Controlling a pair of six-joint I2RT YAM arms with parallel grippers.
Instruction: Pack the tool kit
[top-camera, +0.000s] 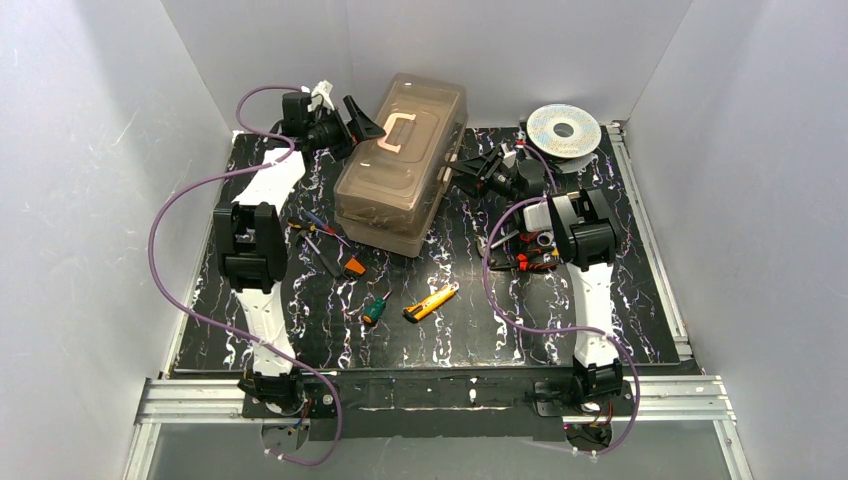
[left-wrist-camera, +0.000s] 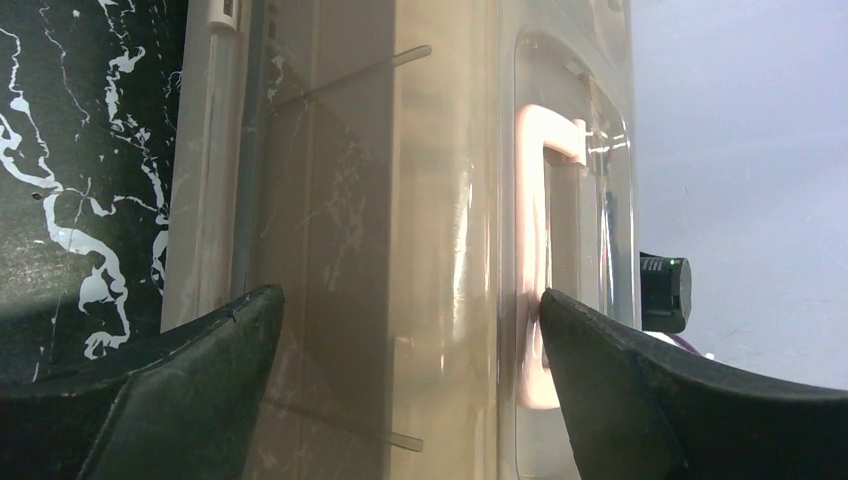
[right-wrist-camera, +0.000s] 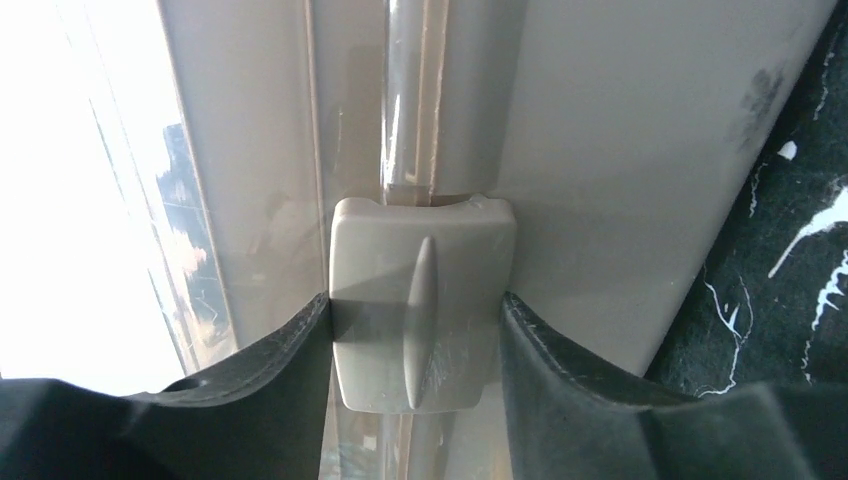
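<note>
Packing looks barely begun: the toolbox sits closed at the back of the mat, with screwdrivers and the yellow knife loose in front. Right gripper seemingly pinches its latch; left gripper is spread wide beside the box

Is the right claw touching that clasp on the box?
Touching. In the right wrist view the fingers of the right gripper meet both sides of the latch, no gap.
</note>
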